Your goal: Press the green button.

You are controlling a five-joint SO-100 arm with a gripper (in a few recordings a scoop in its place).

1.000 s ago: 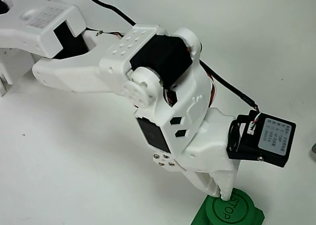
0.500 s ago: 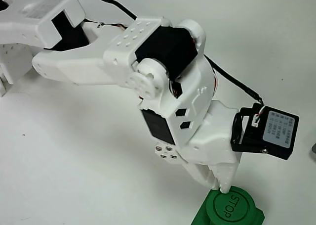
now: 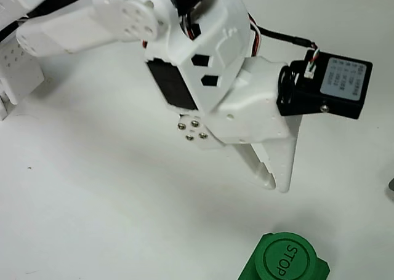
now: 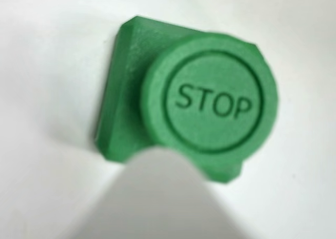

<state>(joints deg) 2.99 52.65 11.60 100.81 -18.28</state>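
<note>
The green button (image 3: 285,260) sits on its blocky green base at the bottom edge of the overhead view, round with "STOP" embossed on its face. My white gripper (image 3: 275,183) hangs above and behind it, clear of the button, its two fingers pressed together and holding nothing. In the wrist view the green button (image 4: 212,100) is large and central on its square base, with a blurred white fingertip (image 4: 157,197) rising from the bottom edge just in front of it.
The white table (image 3: 92,218) spreads around the button. The arm's white links and black servos fill the top of the overhead view, with a black camera module (image 3: 326,86) at the right. A dark object (image 3: 391,189) pokes in at the right edge.
The gripper was touching the button's rim one second and half a second ago. It has since lifted up and away toward the top of the overhead view, leaving the button free.
</note>
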